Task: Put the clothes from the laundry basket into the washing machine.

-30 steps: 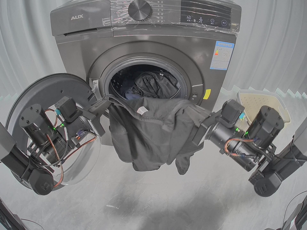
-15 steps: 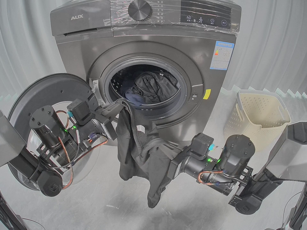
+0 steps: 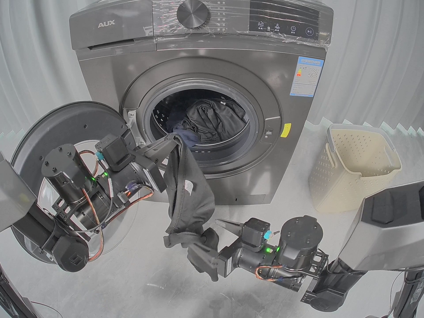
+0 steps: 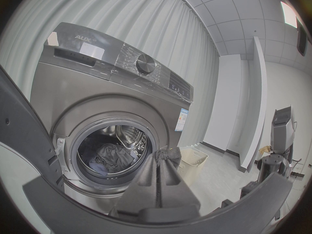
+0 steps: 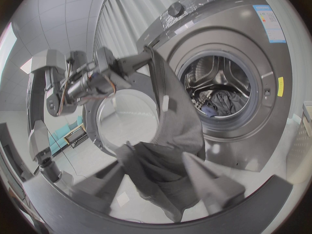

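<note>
The grey washing machine (image 3: 198, 67) stands against a pale curtain (image 3: 35, 45). Its round door (image 3: 66, 129) is swung fully open to the left, right behind the left arm. Dark clothes (image 3: 212, 118) lie heaped inside the drum. A cream laundry basket (image 3: 353, 168) sits on the floor (image 3: 145, 283) just to the right of the machine.

A dark grey garment (image 3: 187, 191) hangs outside the drum, down across the lower left of the opening and the front panel below it. A white tag (image 3: 189, 186) shows on it.

The left gripper (image 3: 170, 142) is at the lower left rim of the opening. Its fingers (image 4: 169, 179) are pressed together on the garment's top edge, with a tuft of cloth bunched at the tips.

The right gripper (image 5: 156, 166) is low in front of the machine, below the level of the drum opening. Its fingers (image 5: 208, 179) are spread wide, and the garment's crumpled lower end hangs between them and drapes over the gripper's front.
</note>
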Robot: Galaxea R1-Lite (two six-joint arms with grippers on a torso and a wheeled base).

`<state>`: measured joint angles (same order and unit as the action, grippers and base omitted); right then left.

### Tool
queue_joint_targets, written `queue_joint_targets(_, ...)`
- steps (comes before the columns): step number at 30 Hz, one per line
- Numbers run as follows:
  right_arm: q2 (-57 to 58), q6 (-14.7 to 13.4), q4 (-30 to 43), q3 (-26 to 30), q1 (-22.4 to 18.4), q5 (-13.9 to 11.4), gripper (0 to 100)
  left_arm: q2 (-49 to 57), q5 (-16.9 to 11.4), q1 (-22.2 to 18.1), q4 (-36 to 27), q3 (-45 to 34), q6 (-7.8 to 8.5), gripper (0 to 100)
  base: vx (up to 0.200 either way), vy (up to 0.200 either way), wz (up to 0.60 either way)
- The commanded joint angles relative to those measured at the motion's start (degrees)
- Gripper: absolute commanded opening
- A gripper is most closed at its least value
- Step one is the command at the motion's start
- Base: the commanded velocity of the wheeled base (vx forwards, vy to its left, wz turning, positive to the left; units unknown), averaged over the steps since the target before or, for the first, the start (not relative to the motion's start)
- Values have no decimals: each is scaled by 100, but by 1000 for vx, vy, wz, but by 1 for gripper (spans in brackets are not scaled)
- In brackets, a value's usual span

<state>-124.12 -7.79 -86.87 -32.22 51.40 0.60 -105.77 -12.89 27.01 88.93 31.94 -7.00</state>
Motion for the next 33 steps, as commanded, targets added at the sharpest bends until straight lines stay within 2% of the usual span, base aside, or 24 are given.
queue_joint_targets(1,-279,6,12,49,28,19,100,38,-3,6,1,14,-3,0,0,0,0)
queue_joint_targets(6,-349,49,74,-4,-165,19,100,144,-12,6,1,-4,-12,0,0,0,0)
queue_joint_targets(11,-683,85,100,-417,-464,19,100,232,-30,76,1,-21,-12,0,0,0,0)
queue_joint_targets(19,-1378,137,232,-1577,-1026,11,100,390,-47,111,1,-47,-39,0,0,0,0)
queue_joint_targets(22,-1457,164,223,-1805,-1079,-51,100,408,-47,111,1,-47,-39,0,0,0,0)
queue_joint_targets(26,-1474,243,232,-1849,-1009,-200,100,408,-47,111,1,-47,-39,0,0,0,0)
queue_joint_targets(29,-1562,260,250,-1964,-1009,-200,100,408,-56,111,1,-47,-30,0,0,0,0)
queue_joint_targets(33,-1782,269,293,-2403,-1061,-218,100,416,-56,129,1,-56,-30,0,0,0,0)
